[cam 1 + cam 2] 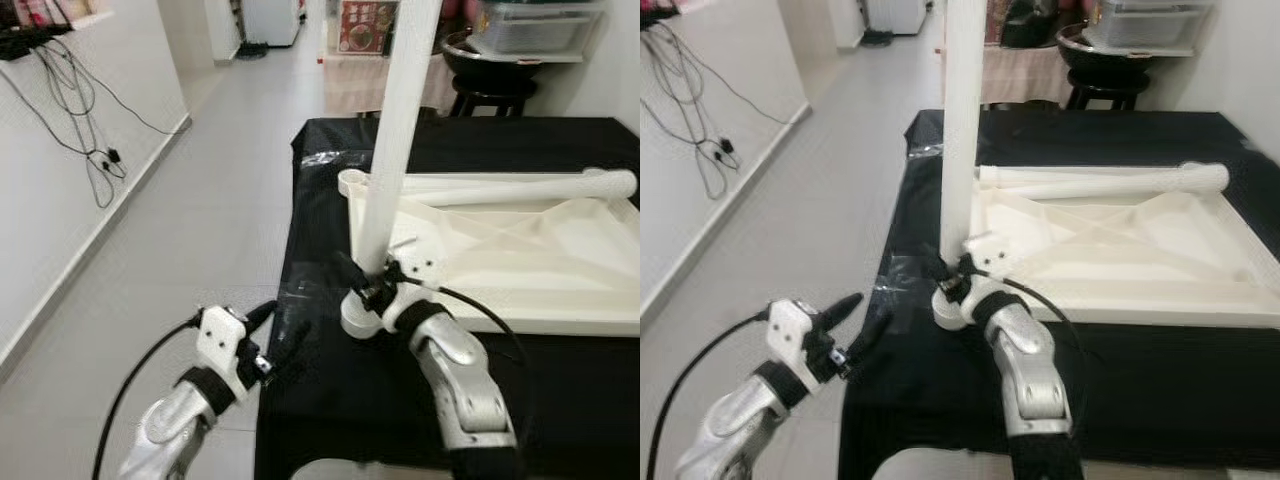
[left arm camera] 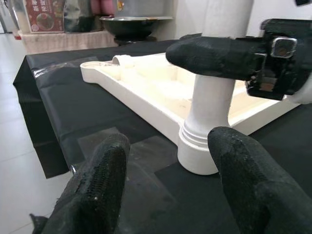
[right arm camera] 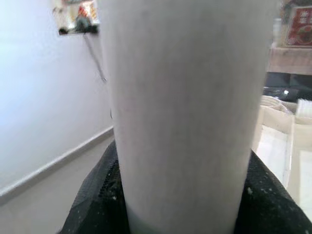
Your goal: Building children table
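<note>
A black-covered table (image 1: 330,390) stands on a pale tiled floor (image 1: 220,210), and on it lies a white plastic children's tabletop (image 1: 520,250), turned underside up so its ribs show. At the tabletop's near corner on the robot's left, a white table leg (image 1: 395,130) stands upright in its round socket (image 1: 358,318) and rises past the top of the head-camera views. The right gripper (image 1: 368,283) is clamped on this upright leg just above the socket, one black finger on each side, with the silver forearm reaching in from below. In the right wrist view the leg (image 3: 185,112) sits close against the camera, black pads (image 3: 97,195) pressed to both flanks. The left gripper (image 1: 282,325) hovers at the table's near left edge, just beside the socket but not touching it, its two fingers spread apart; in the left wrist view, the leg's base (image 2: 204,141) stands between and beyond those open fingertips (image 2: 97,185). A second white leg (image 1: 520,187) lies flat across the far side of the tabletop. Cables (image 1: 90,120) hang on the wall at left, and a black stool (image 1: 490,95) stands beyond the table.
</note>
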Motion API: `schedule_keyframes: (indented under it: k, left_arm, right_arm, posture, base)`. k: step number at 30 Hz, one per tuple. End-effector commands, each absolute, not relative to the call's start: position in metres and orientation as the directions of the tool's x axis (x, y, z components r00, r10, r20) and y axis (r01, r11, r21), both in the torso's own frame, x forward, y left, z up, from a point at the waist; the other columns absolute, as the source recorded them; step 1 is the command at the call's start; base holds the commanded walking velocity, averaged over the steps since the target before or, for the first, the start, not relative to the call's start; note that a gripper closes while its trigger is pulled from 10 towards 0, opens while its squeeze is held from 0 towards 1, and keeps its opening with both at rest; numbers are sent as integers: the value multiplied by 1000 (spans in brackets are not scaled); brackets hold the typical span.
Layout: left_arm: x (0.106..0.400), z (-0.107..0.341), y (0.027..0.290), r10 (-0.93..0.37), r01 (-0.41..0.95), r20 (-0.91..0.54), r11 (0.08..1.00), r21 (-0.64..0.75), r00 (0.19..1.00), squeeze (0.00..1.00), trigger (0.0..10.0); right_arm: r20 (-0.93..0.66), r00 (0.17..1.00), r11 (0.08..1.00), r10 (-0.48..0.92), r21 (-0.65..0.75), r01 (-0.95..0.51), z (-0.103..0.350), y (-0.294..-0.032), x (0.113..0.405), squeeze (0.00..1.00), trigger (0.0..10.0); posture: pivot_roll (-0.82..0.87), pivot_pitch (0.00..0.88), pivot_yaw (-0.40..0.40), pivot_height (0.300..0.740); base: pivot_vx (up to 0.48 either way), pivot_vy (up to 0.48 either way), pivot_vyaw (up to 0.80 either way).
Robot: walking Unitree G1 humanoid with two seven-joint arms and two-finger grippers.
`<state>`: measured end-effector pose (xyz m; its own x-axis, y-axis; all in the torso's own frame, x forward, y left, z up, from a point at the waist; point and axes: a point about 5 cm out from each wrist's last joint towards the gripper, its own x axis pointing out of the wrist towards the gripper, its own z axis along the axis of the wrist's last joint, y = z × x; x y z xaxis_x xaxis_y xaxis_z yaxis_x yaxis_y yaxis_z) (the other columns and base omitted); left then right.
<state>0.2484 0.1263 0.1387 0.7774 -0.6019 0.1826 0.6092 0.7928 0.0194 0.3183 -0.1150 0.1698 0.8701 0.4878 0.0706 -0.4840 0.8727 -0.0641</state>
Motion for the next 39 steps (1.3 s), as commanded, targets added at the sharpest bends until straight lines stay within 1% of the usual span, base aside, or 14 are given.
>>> schedule_keyframes:
  k: [1,6,7,8,9,10,11,19,21,34,35,36,37,39]
  left_arm:
    - [248,134,131,-600,605,160,796,22,784,0,10000]
    - [249,135,129,-601,606,161,795,26,782,0,10000]
    - [249,134,129,-594,599,163,801,26,788,0,10000]
    - [249,134,129,-594,599,163,801,26,788,0,10000]
    - [249,135,129,-588,593,165,805,25,792,0,10000]
    - [249,135,129,-588,593,165,805,25,792,0,10000]
    - [249,134,129,-588,593,164,805,25,792,0,10000]
    - [248,133,124,-612,617,157,787,18,775,0,10000]
    - [244,132,124,-614,618,151,786,19,775,0,10000]
    - [228,124,121,-599,599,24,800,10,800,0,10000]
    - [228,124,121,-598,598,29,801,2,801,0,10000]
    - [228,124,121,-597,598,32,802,-4,801,0,10000]
    - [228,124,121,-597,598,34,802,-5,801,0,10000]
    - [228,124,120,-597,597,36,802,-6,802,0,10000]
  right_arm:
    - [-75,895,897,440,-6,-442,139,-127,317,0,0]
    - [-115,871,876,477,-14,-482,134,-127,325,0,0]
    - [-111,873,878,475,-12,-479,135,-126,326,0,3608]
    - [-111,873,878,475,-12,-479,135,-126,326,0,3608]
    - [-96,876,881,473,39,-472,138,-128,327,0,10000]
    - [-96,876,881,473,39,-472,138,-128,327,0,10000]
    - [-73,870,872,488,66,-484,143,-130,328,1000,10000]
    - [26,705,705,709,3,-709,186,-133,344,1000,10000]
    - [-29,583,580,812,-67,-812,194,-136,354,0,10000]
    - [-195,364,356,911,-76,-931,211,-135,376,0,10000]
    - [-198,360,354,912,-67,-933,210,-138,377,0,4667]
    - [-199,356,351,913,-61,-934,210,-139,378,0,4667]
    - [-202,345,342,917,-47,-938,208,-142,377,0,0]
    - [-205,332,332,921,-36,-943,205,-145,376,0,0]
  posture:
    - [-146,116,43,740]
    - [-115,113,22,740]
    - [-113,110,20,740]
    - [-113,110,20,740]
    - [-111,106,21,740]
    - [-111,106,21,740]
    - [-106,105,22,740]
    - [-100,98,15,740]
    - [-91,94,12,740]
    - [-58,102,5,740]
    - [-58,102,5,740]
    - [-58,102,5,740]
    - [-61,109,8,740]
    - [-61,109,8,740]
  base:
    - [0,0,0]
    - [0,0,0]
    - [0,0,0]
    - [0,0,0]
    - [0,0,0]
    - [0,0,0]
    - [0,0,0]
    - [0,0,0]
    - [0,0,0]
    - [0,0,0]
    - [0,0,0]
    - [0,0,0]
    - [0,0,0]
    - [0,0,0]
